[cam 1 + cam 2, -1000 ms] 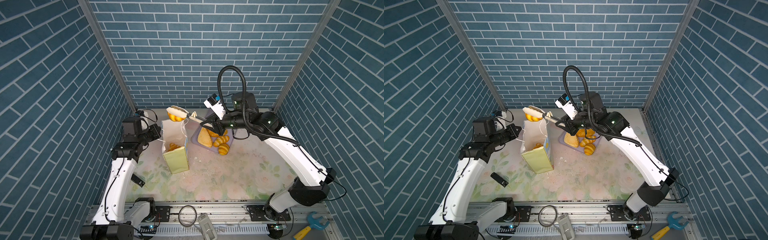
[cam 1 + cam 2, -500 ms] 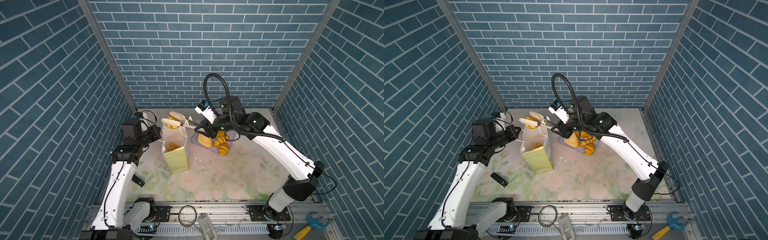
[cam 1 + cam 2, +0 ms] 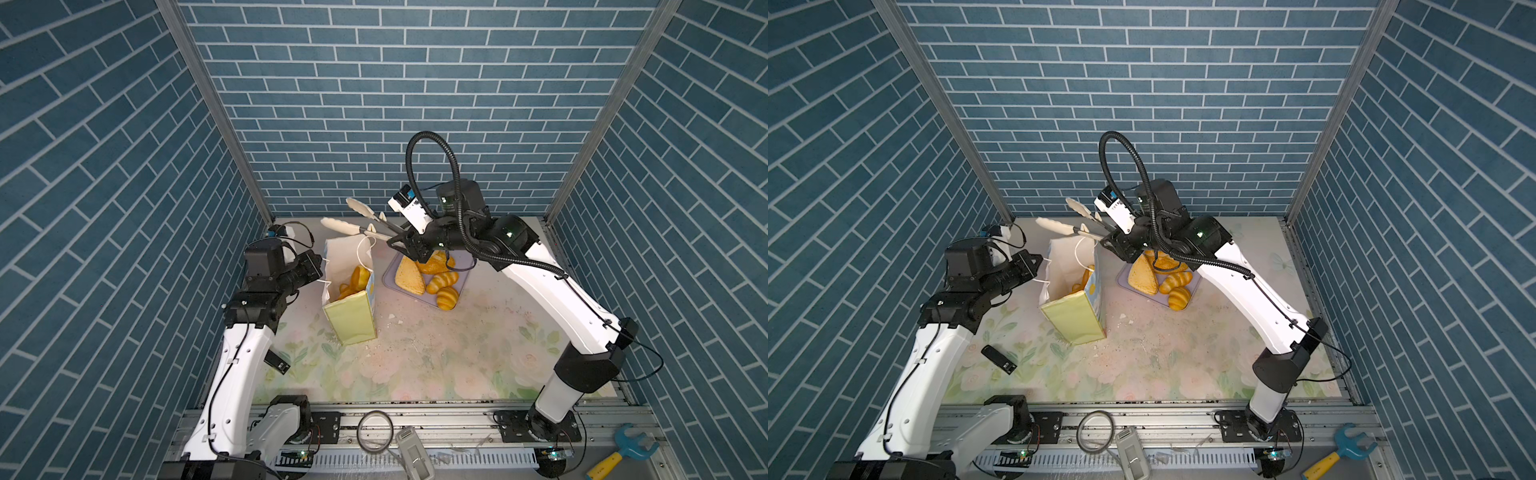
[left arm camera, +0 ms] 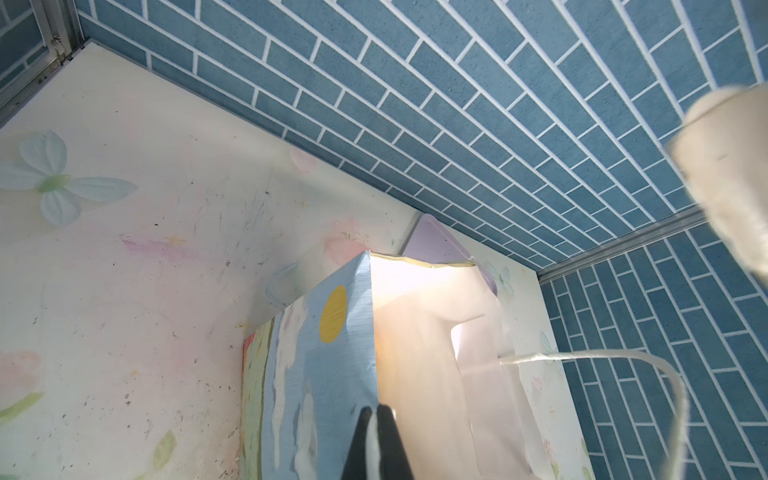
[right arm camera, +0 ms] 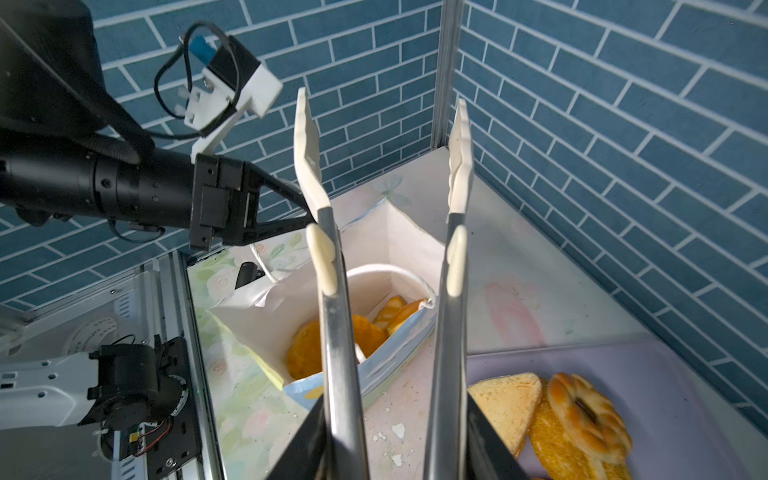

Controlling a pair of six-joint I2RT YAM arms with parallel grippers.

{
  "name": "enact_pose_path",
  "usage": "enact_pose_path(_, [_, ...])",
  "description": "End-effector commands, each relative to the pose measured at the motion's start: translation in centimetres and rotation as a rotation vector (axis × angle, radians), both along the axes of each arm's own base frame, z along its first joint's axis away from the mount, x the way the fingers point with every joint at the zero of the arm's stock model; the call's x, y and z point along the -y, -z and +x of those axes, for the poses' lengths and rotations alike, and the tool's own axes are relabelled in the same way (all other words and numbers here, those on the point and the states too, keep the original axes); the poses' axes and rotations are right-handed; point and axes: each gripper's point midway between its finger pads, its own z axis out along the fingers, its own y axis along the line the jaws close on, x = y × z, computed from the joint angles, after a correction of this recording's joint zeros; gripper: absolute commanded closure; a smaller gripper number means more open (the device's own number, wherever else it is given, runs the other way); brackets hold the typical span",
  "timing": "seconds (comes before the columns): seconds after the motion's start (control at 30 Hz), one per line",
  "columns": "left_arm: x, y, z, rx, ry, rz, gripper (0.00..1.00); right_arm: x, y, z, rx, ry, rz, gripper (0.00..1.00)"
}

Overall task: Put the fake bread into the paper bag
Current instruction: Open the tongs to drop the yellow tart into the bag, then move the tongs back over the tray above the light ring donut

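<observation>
1. In both top views, the right gripper [image 3: 401,243] clasps tongs [image 3: 353,226], whose tips are spread above the paper bag [image 3: 353,322]. Fake bread [image 3: 358,279] lies inside the bag and on the tray [image 3: 389,275].
2. Left wrist: the left gripper [image 4: 376,411] pinches the bag's handle.
3. Right wrist: the tong tips stand apart over the bagged bread.

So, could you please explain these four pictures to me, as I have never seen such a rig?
Two white robot arms work at a flowered table. Two pictures look down from overhead; the other two come from cameras on the arms' wrists. The left gripper is pinched shut on the handle of the paper bag. The right gripper holds metal tongs, spread open and empty, above the bag. Some fake bread lies inside the bag; a triangular slice, a ring bun and rolls lie on the lavender tray.
</observation>
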Motion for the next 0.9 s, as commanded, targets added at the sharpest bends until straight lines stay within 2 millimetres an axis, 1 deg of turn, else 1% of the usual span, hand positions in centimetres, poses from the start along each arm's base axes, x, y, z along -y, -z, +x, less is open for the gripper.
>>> enact_pose_path(0.0, [0.1, -0.1, 0.0, 0.022, -0.013, -0.014, 0.98, 1.4, -1.9, 2.8, 0.071, 0.081, -0.017, 0.55])
enact_pose_path(0.1, [0.1, 0.1, -0.1, 0.021, -0.014, -0.02, 0.98, 2.4, -1.8, 4.5, 0.04, 0.129, -0.019, 0.55])
enact_pose_path(0.23, [0.0, 0.1, -0.4, 0.014, -0.011, 0.0, 0.97, 4.6, -1.3, 6.4, 0.002, 0.207, -0.015, 0.55])
enact_pose_path(0.27, [-0.1, 0.0, -0.5, 0.014, -0.009, 0.009, 0.95, 5.3, -1.0, 6.9, -0.011, 0.23, -0.019, 0.55])
enact_pose_path(0.37, [-0.2, -0.3, -0.6, 0.009, 0.004, 0.045, 0.86, 7.7, 0.7, 8.2, -0.057, 0.305, -0.04, 0.55])
enact_pose_path(0.5, [-0.2, -1.0, -0.6, -0.005, 0.035, 0.11, 0.74, 10.9, 4.6, 9.4, -0.119, 0.401, -0.12, 0.55])
enact_pose_path(0.6, [-0.3, -1.4, -0.6, -0.017, 0.058, 0.156, 0.67, 13.4, 8.0, 9.8, -0.182, 0.477, -0.18, 0.54])
enact_pose_path(0.63, [-0.3, -1.4, -0.5, -0.025, 0.065, 0.171, 0.64, 14.2, 9.5, 9.8, -0.201, 0.498, -0.212, 0.54])
enact_pose_path(0.7, [-0.3, -1.4, -0.5, -0.04, 0.08, 0.195, 0.61, 15.7, 11.8, 9.9, -0.236, 0.544, -0.265, 0.54])
enact_pose_path(0.8, [-0.3, -1.4, -0.2, -0.047, 0.09, 0.214, 0.59, 16.7, 14.8, 9.9, -0.283, 0.57, -0.32, 0.53])
enact_pose_path(0.87, [-0.2, -1.4, 0.0, -0.049, 0.097, 0.216, 0.58, 17.0, 16.1, 10.0, -0.292, 0.576, -0.347, 0.52])
